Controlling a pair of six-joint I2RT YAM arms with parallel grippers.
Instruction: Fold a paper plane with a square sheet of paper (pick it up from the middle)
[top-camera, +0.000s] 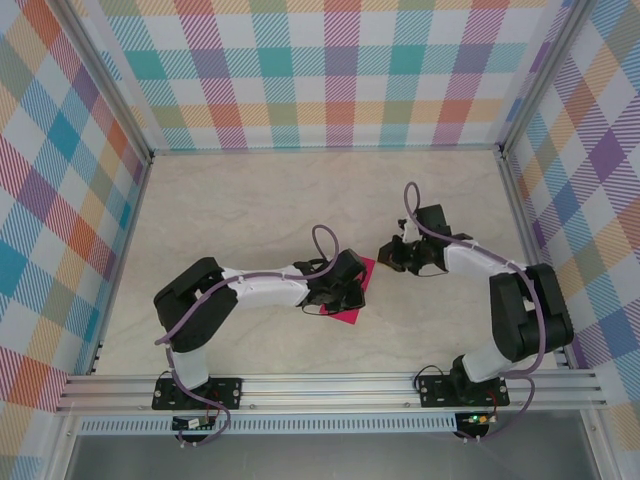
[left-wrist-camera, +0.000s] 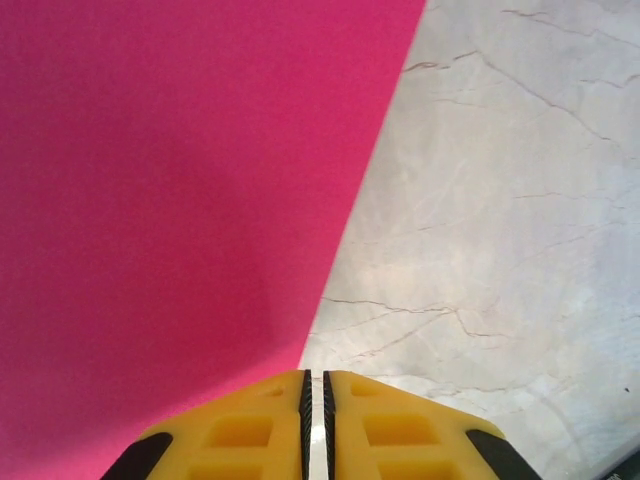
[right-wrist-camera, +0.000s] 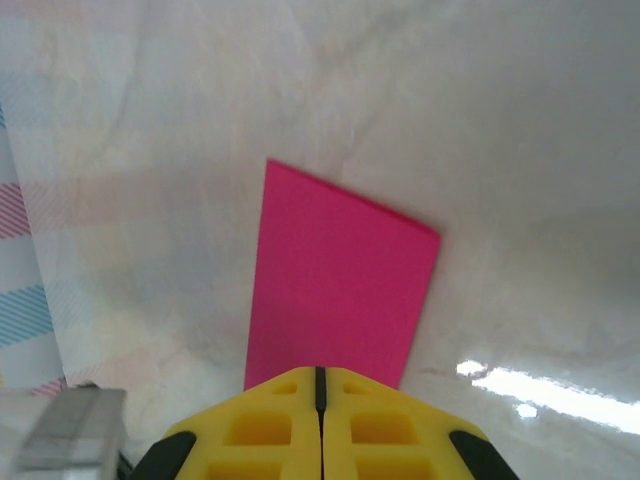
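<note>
Paper (top-camera: 350, 315) flat on worktop (top-camera: 250, 200), centre, between arms. My left hand (top-camera: 347, 293) hangs over it, fingers (left-wrist-camera: 250, 432) all but together, with thin slit and nothing seen in it. Paper spreads ahead-left of tips, edge running diagonally past them. Right hand (top-camera: 388, 252) just beside paper's far-right corner, fingers together; edge isn't pinched. From right wrist, paper looks oblong, long axis pointing straight away from hand. I judge left hand nearer middle; needs opening before pickup.

The sheet of paper (top-camera: 350, 314) lay on the table (top-camera: 250, 200), partly beneath the left gripper (top-camera: 345, 290). The right gripper (top-camera: 393, 252) stood just right of it.
</note>
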